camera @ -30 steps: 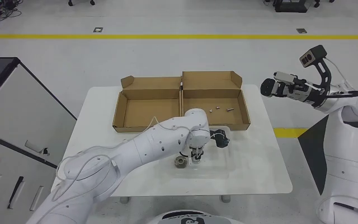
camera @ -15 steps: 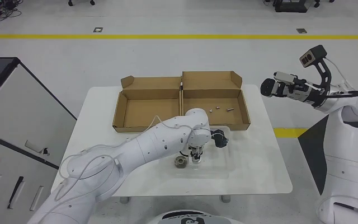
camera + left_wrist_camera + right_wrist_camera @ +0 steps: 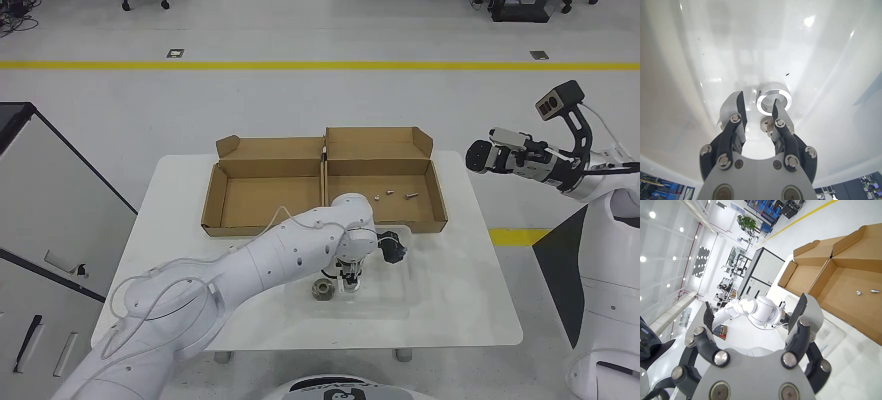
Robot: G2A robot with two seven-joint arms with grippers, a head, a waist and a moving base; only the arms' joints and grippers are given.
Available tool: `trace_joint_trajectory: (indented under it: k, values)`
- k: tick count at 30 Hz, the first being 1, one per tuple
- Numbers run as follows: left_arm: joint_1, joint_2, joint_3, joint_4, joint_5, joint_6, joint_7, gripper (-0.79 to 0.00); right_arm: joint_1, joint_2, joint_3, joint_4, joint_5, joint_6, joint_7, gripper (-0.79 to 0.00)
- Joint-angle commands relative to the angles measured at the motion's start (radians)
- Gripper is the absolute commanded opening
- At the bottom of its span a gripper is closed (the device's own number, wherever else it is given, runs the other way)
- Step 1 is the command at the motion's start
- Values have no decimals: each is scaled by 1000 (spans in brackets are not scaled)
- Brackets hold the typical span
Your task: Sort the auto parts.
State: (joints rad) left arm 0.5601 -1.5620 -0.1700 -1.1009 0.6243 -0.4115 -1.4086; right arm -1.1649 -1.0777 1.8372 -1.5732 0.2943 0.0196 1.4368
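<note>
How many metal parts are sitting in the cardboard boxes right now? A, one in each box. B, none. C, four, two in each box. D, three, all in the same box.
D: a small round part and two small pins lie near each other on the floor of the right-hand cardboard box.

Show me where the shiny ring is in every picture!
Top view: the ring lies in the tray, beside the left gripper.
Left wrist view: in the middle, at the open gripper's fingertips.
Right wrist view: hidden; look where the left arm ends.
Shared landmark: the tray.
</note>
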Motion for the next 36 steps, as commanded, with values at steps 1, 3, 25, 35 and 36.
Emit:
trace_joint_trajectory:
  k: [1, 3, 25, 35, 36]
  values:
    - [2, -3, 0, 6, 2, -2, 2, -446, 0, 0, 0, 0, 0, 0, 0, 0]
    - [2, -6, 0, 11, 4, -2, 2, -449, 0, 0, 0, 0, 0, 0, 0, 0]
    - [-6, -18, -52, 4, -9, -19, 19, -785, 0, 0, 0, 0, 0, 0, 0, 0]
    - [-12, 75, -123, -283, 13, 96, -96, -785, 0, 0, 0, 0, 0, 0, 0, 0]
    - [-11, 86, -129, -312, 12, 106, -106, -785, 0, 0, 0, 0, 0, 0, 0, 0]
